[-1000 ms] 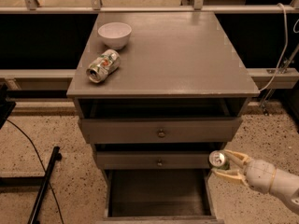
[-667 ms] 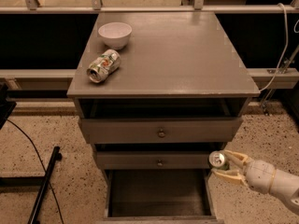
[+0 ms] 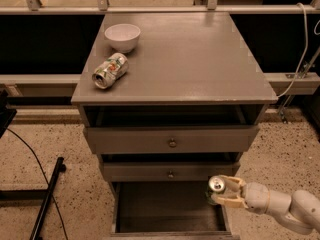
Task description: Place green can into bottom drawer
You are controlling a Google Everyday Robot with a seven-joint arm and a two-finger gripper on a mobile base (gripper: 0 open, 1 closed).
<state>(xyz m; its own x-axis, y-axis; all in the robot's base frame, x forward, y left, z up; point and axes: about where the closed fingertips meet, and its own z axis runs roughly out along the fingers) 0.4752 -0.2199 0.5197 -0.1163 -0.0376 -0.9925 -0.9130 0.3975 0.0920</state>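
speckled floor surrounds a grey wooden bench carrying a white ceramic bowl and a tipped silver-white can. at lower right, the cream two-finger tool clamps the small dark green aluminium can above the right wall of the deep open grey bottom drawer, seemingly so it can be lowered inside.

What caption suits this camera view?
Gripper holds the green can by the right wall of the open bottom drawer.
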